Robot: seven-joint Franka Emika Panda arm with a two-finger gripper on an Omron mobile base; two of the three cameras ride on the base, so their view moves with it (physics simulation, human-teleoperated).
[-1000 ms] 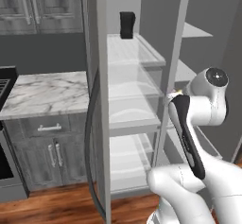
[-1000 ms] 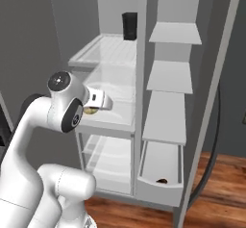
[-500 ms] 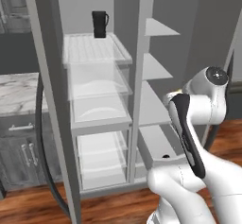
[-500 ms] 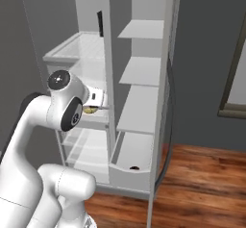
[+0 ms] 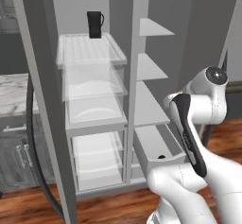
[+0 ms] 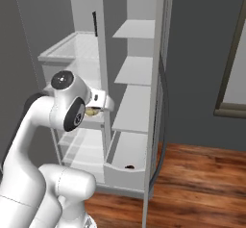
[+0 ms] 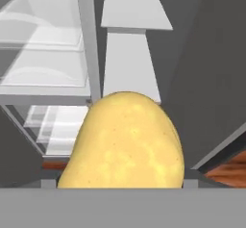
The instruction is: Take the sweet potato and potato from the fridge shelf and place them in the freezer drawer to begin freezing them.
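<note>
My gripper [image 6: 94, 111] is shut on the potato [image 7: 125, 143], a smooth yellow lump held in the air in front of the open fridge. The potato [image 6: 91, 112] peeks out beside the wrist in the right base view. The fridge shelf [image 5: 90, 50], ribbed and translucent, sits high in the left column. Low in the right column the freezer drawer [image 5: 153, 147] stands pulled out. A small dark lump [image 6: 129, 166] lies in the drawer; I cannot tell whether it is the sweet potato.
A black mug [image 5: 94, 24] stands at the back of the fridge shelf. Clear bins [image 5: 94, 88] stack below it. Plain grey shelves [image 5: 151, 67] fill the right column. A marble counter [image 5: 12, 93] lies left and wooden floor [image 6: 202, 174] lies right.
The base has driven to the right, so the fridge has slid left in both base views and the counter has almost left the picture. The arm keeps its pose with the potato in its grip.
</note>
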